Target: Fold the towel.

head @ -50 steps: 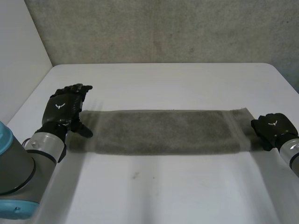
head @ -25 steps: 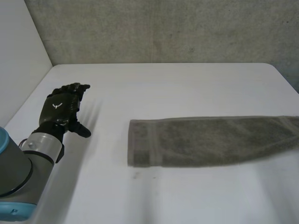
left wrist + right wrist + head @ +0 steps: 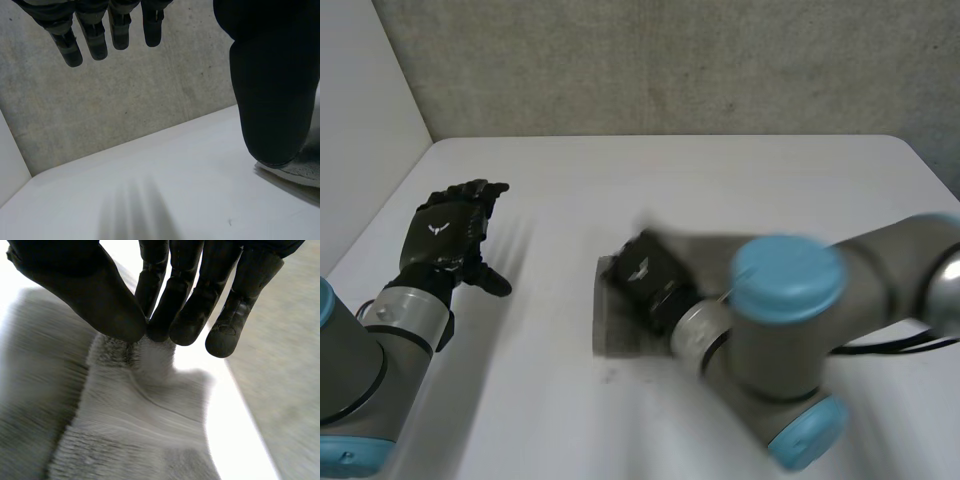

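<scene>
Head view shows a big change. A moment ago the towel (image 3: 613, 338) lay long and flat across the table (image 3: 670, 180), with one hand at each end. Now the right arm (image 3: 790, 330) has swung all the way over. The right hand (image 3: 650, 278) is in the air above the end of the towel that is nearer the left hand (image 3: 448, 232). The arm covers most of the towel, so just that end can be seen. It is near the left hand but not touching it.

Right wrist view shows the right hand pinching a bit of towel between its thumb (image 3: 100, 295) and its fingers (image 3: 182, 315). The cloth hangs down from the pinch. It looks like the end far from the left hand has been carried over to meet the near end, so the towel is likely being folded in half. The next job is probably to lay that end down and let go.

The left hand is off the towel. Its fingers (image 3: 95, 35) are straight and hold nothing.

Each hand has a small white mark on its back. No words can be read.
</scene>
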